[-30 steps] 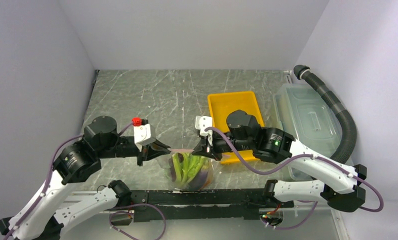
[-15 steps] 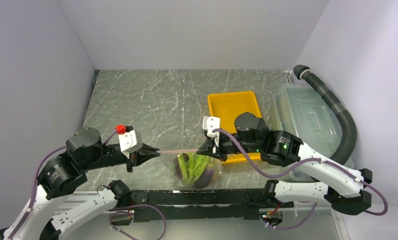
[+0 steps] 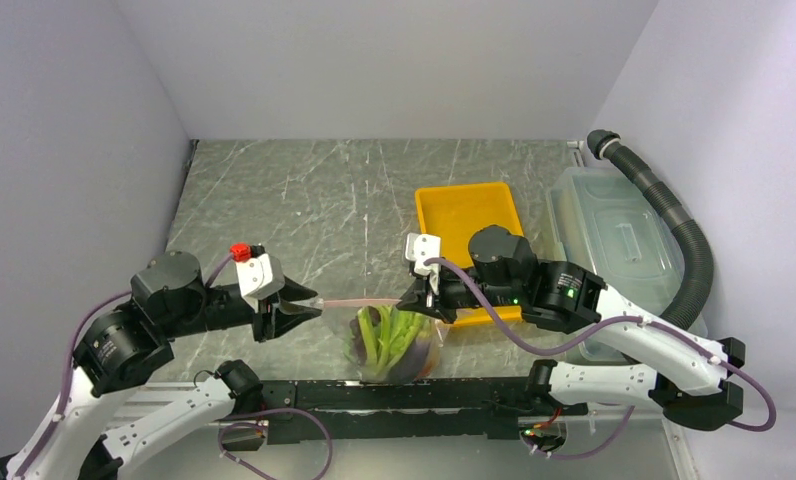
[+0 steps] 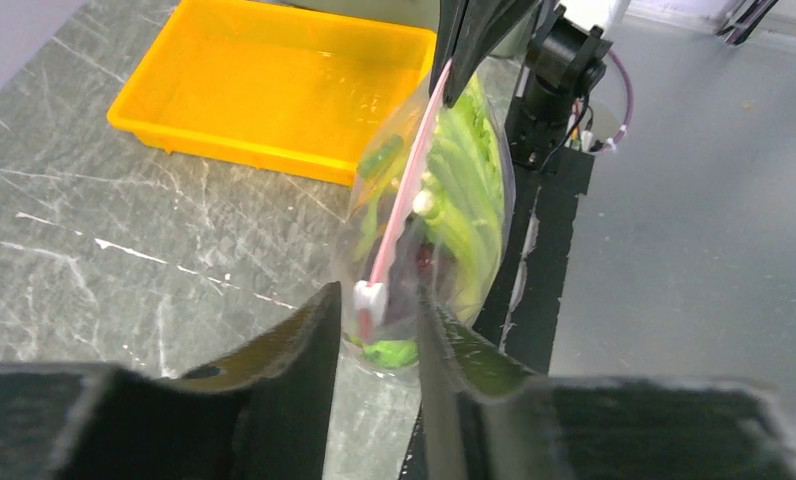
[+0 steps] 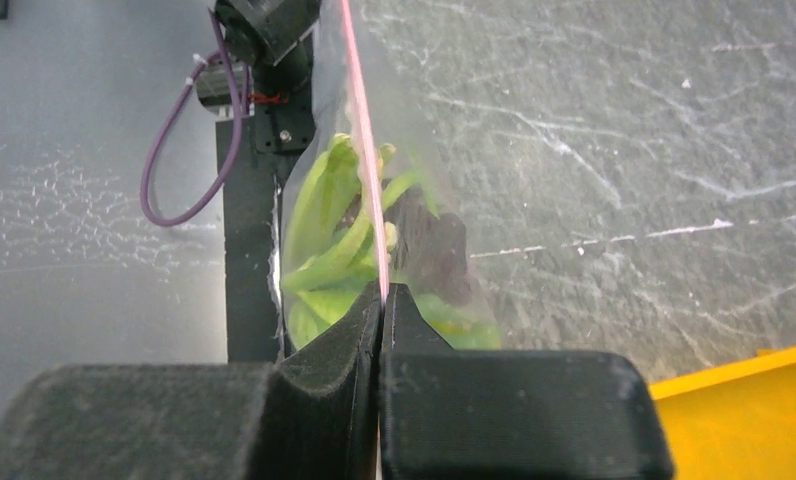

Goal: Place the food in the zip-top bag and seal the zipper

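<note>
zipper (image 4: 401,200) newly released by left fingers (image 4: 284,380), right fingers (image 5: 346,340) clamped on.

Your right gripper (image 3: 404,303) pinches one end of the zipper (image 3: 359,301). Your left gripper (image 3: 316,303) sits spread at the other end, with the zip-top bag (image 3: 392,342) hanging below.

Robotics lab cell; bare white walls (image 3: 394,60) w/ marbled bench (image 3: 304,190); ribbed hose (image 3: 692,240)

Everything is lit brightly and evenly from above; only soft shadows are cast. Faint glare is seen on the bag (image 4: 444,215) in the left wrist view. Fingers (image 5: 174,420) at 6 o'clock are blurred in both wrist views.
</note>
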Controlling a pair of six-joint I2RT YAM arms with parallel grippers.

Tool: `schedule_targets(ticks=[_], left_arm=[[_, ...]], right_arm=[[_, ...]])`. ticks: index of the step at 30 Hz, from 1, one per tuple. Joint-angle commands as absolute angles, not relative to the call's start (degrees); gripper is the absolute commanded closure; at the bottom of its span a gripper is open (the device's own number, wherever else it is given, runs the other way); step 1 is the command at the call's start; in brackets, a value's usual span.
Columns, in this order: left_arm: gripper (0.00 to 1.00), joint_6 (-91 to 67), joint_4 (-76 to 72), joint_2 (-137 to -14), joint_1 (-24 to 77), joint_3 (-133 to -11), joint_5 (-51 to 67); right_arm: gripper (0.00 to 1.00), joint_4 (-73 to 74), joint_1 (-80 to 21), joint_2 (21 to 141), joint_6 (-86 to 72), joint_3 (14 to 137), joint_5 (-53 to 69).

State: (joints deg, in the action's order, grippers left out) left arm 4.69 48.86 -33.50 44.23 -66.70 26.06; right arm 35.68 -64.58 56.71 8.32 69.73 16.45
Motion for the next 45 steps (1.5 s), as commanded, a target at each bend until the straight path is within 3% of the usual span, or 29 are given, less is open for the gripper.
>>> schedule_targets(ticks=[1,9,15,33,45], left_arm=[[0.55,3.78,46.50,-36.03,44.02,-70.43,28.91],[0.33,5.46,43.19,-42.32,44.03,-74.22,36.38],[0.26,6.54,39.22,-46.75,44.03,-73.56,42.60],[0.27,8.44,41.55,-56.49,44.01,-73.68,50.16],[0.31,10.19,44.98,-55.81,44.03,-71.33,42.03]], right_arm=[[1.00,34.02,-64.16,55.36,8.03,73.05,16.55],[1.00,34.31,-64.16,56.96,8.65,74.82,20.61],[1.00,34.54,-64.16,57.84,8.79,76.37,22.82],[1.00,35.18,-64.16,63.31,7.75,84.02,21.08],[1.00,36.42,-64.16,66.49,8.74,88.03,18.93]])
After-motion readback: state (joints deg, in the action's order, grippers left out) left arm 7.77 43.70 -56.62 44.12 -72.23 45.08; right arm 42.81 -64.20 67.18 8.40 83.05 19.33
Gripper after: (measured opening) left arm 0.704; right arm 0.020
